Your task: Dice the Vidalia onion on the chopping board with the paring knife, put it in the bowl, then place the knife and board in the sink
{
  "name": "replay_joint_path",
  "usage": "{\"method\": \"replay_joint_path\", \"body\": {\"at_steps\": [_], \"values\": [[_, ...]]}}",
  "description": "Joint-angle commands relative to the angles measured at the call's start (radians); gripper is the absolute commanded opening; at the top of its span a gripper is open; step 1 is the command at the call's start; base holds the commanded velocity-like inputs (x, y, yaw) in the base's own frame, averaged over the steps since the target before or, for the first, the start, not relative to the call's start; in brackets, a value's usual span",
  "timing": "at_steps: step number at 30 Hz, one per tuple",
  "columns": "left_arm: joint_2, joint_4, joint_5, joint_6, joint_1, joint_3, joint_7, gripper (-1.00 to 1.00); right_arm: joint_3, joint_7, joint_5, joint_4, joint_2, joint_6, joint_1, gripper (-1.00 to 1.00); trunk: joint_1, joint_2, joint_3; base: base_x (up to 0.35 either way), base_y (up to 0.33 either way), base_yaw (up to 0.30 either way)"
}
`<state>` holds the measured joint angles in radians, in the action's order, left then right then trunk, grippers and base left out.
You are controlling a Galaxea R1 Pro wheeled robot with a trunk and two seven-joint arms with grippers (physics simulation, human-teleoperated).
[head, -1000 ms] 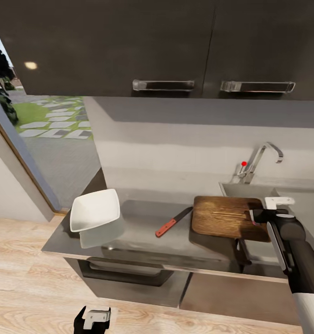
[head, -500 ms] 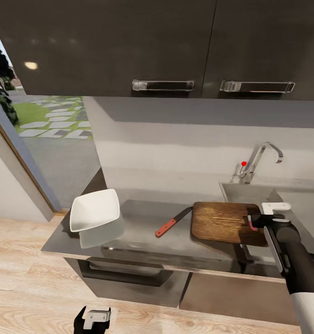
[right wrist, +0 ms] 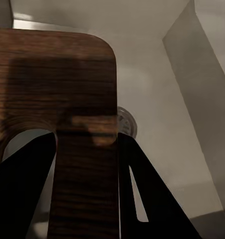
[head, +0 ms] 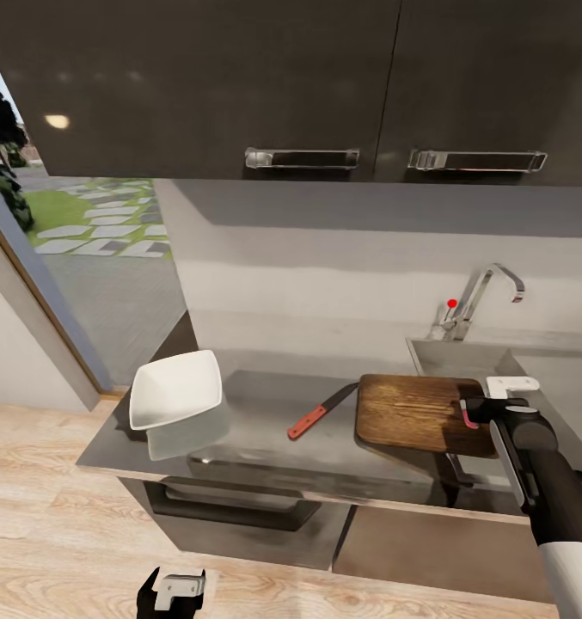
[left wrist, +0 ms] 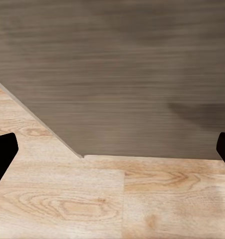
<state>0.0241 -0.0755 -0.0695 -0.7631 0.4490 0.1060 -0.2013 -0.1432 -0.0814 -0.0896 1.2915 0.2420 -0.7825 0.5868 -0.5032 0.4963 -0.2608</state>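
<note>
The right gripper (right wrist: 85, 164) squeezes the edge of the chopping board (head: 411, 413). The wood sits tight between its two black fingers (right wrist: 22, 189). The board hangs partly over the sink (head: 462, 352). The paring knife (head: 321, 411) lies on the countertop (head: 256, 430), near the bowl (head: 175, 389). The left gripper (left wrist: 112, 149) is wide open above the floor.

Chopping board (head: 407, 413) and right end effector (head: 473, 411) slightly lower, nearer the robot.

brown grained chopping board (head: 411, 413), red-handled paring knife (head: 321, 412), white bowl (head: 176, 389)
</note>
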Motion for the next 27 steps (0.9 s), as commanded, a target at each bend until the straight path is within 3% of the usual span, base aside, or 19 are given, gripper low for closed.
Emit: {"method": "replay_joint_path", "body": {"at_steps": [1, 27], "values": [[0.000, -0.004, -0.007, -0.004, 0.002, 0.006, -0.010, 1.00, 0.000, 0.003, -0.009, 0.000, 0.000, -0.006, 0.001, -1.00, 0.000, 0.002, -0.002, 0.031, 0.000, 0.000], [0.000, -0.004, -0.007, -0.005, 0.002, 0.006, -0.010, 1.00, 0.002, 0.002, -0.009, -0.012, -0.001, 0.008, 0.000, -1.00, 0.000, 0.002, -0.002, 0.088, 0.000, 0.000]]}}
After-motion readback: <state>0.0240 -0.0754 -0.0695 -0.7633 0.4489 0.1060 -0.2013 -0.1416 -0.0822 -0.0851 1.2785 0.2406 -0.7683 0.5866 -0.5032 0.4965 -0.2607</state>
